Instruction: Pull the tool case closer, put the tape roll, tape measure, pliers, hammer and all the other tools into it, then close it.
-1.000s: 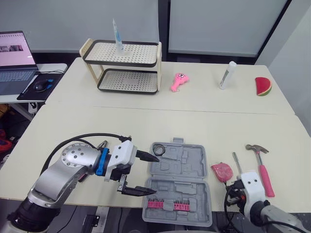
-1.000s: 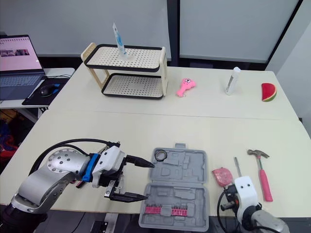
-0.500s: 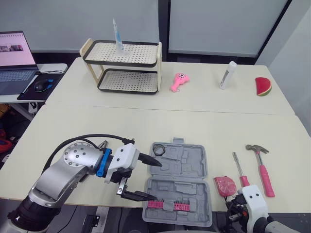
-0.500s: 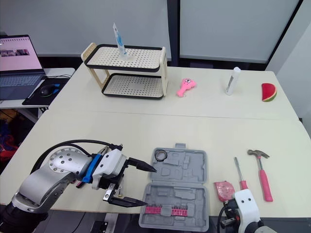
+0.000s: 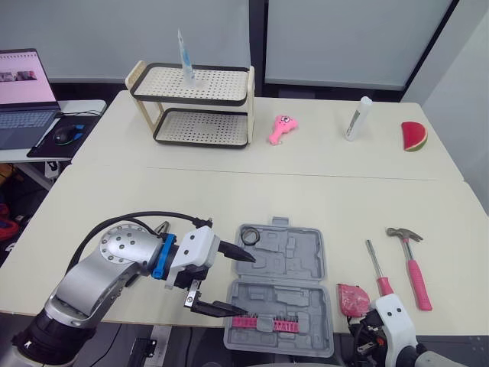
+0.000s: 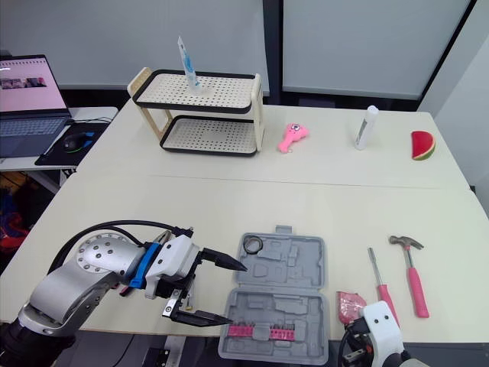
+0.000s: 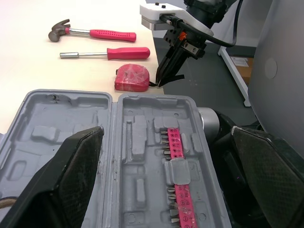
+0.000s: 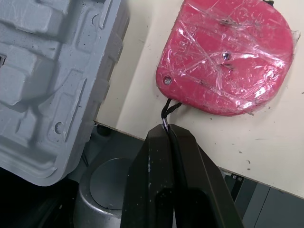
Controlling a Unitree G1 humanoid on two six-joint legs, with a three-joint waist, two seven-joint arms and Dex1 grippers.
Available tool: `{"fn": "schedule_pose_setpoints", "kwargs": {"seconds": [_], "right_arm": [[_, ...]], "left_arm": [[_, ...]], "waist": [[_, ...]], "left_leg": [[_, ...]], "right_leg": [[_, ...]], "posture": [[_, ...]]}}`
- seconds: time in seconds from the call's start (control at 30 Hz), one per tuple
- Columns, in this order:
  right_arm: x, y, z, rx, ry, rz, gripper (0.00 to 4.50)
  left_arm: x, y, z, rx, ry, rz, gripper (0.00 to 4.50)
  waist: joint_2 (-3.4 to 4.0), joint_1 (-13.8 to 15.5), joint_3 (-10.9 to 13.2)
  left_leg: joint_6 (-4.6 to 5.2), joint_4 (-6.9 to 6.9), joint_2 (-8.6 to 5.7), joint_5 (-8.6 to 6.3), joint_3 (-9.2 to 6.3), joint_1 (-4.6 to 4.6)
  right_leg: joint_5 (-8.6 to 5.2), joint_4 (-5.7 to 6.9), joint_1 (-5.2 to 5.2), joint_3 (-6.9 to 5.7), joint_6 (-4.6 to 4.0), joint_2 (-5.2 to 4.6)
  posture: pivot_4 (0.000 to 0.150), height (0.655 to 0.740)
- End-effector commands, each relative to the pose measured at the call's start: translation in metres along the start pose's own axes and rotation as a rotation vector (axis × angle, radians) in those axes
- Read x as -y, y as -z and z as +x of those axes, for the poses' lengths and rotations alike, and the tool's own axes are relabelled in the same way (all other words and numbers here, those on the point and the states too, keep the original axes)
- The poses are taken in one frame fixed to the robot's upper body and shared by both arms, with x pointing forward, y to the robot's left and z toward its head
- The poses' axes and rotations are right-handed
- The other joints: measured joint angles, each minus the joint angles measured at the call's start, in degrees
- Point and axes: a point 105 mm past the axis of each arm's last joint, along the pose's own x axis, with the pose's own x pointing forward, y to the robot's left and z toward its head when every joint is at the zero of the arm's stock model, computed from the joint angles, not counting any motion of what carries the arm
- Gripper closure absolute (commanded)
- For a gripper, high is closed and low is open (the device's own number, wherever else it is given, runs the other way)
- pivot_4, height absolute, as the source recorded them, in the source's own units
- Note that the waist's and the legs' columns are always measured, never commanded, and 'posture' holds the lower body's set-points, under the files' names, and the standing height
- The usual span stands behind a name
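Observation:
The grey tool case (image 5: 279,287) lies open at the table's front edge, with a black tape roll (image 5: 250,236) in its far left corner and a pink bit strip (image 7: 179,199) in the near half. My left gripper (image 5: 246,284) is open at the case's left side, one finger over each half. The pink tape measure (image 8: 225,57) lies right of the case near the front edge. My right gripper (image 8: 167,129) is shut on its black strap. A red-handled screwdriver (image 5: 377,267) and a pink-handled hammer (image 5: 412,264) lie further right.
A two-tier perforated rack (image 5: 195,103) stands at the back left with a tube on top. A pink toy (image 5: 281,128), a white bottle (image 5: 357,118) and a watermelon slice (image 5: 414,136) sit along the back. A laptop (image 5: 23,92) is on a side desk.
My right arm has drawn back toward the front edge, dragging the tape measure with it and uncovering the screwdriver. The left gripper shifted slightly toward the case.

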Motion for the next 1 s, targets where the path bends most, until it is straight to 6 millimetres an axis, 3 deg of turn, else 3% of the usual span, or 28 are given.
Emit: {"fn": "schedule_pose_setpoints", "kwargs": {"seconds": [0.03, 0.13, 0.17, 0.3, 0.4, 0.53, 0.67, 0.8, 1.0], "right_arm": [[-0.004, -0.004, -0.003, 0.014, -0.011, -0.009, 4.49], [-0.003, -0.007, -0.005, 0.028, -0.012, 0.021, 4.49], [-0.004, -0.009, -0.007, 0.033, -0.023, 0.019, 4.05], [-0.012, -0.01, -0.023, 0.005, -0.11, -0.023, 3.27], [-0.011, -0.015, -0.042, -0.022, -0.214, -0.163, 2.78], [0.005, -0.046, -0.054, 0.029, -0.255, -0.48, 1.97], [0.026, -0.063, -0.05, 0.059, -0.3, -0.691, 1.17], [0.043, -0.068, -0.04, 0.04, -0.375, -0.874, 0.03], [0.052, -0.06, -0.021, -0.024, -0.48, -1.041, 0.03]], "left_arm": [[0.003, -0.004, 0.001, 0.008, 0.013, 0.028, 0.0], [0.003, -0.004, 0.001, 0.008, 0.012, 0.028, 0.0], [0.003, -0.003, 0.001, 0.008, 0.011, 0.028, 0.0], [0.003, -0.001, 0.0, 0.009, 0.007, 0.025, 0.0], [0.003, 0.0, 0.0, 0.01, 0.003, 0.024, 0.0], [0.003, -0.001, -0.001, 0.018, 0.001, 0.031, 0.0], [0.003, -0.001, -0.001, 0.015, 0.008, 0.036, 0.0], [0.006, -0.002, 0.001, 0.012, 0.027, 0.042, 0.0], [0.009, 0.0, 0.004, 0.008, 0.05, 0.048, 0.0]], "waist": [[0.0, 0.0, 0.0], [0.0, 0.0, 0.0], [0.0, 0.0, 0.0], [0.0, 0.01, 0.0], [-0.02, 0.01, -0.04], [-0.1, -0.24, -0.08], [-0.17, 0.05, -0.14], [-0.23, 0.06, -0.12], [-0.15, 0.05, -0.1]], "left_leg": [[0.0, 0.0, 0.0, 0.0, 0.0, 0.0], [0.0, 0.0, 0.0, 0.0, 0.0, 0.0], [0.0, -0.01, 0.0, 0.0, 0.0, 0.0], [0.0, 0.0, 0.0, 0.0, 0.0, 0.0], [0.0, 0.03, -0.02, 0.0, 0.02, 0.02], [0.02, 0.07, -0.01, 0.0, 0.02, 0.16], [0.03, 0.11, 0.01, 0.01, 0.0, 0.18], [0.03, 0.14, -0.03, 0.01, 0.02, 0.15], [0.02, 0.12, -0.03, 0.01, 0.0, 0.15]], "right_leg": [[0.0, 0.0, 0.0, 0.0, 0.0, 0.0], [0.0, 0.0, 0.0, 0.0, 0.0, 0.0], [0.0, 0.0, 0.0, 0.0, 0.0, 0.0], [0.0, -0.01, 0.0, 0.0, 0.01, 0.0], [-0.01, -0.04, 0.08, 0.01, 0.02, -0.02], [0.0, -0.02, 0.19, 0.03, 0.03, 0.03], [0.01, 0.0, 0.24, 0.01, 0.03, 0.04], [0.02, -0.05, 0.28, 0.03, 0.03, 0.0], [0.01, -0.03, 0.25, 0.03, 0.03, 0.01]], "posture": [[0.15, 0.735], [0.15, 0.735], [0.15, 0.735], [0.15, 0.735], [0.15, 0.735], [0.15, 0.735], [0.15, 0.735], [0.15, 0.735], [0.15, 0.735]]}}
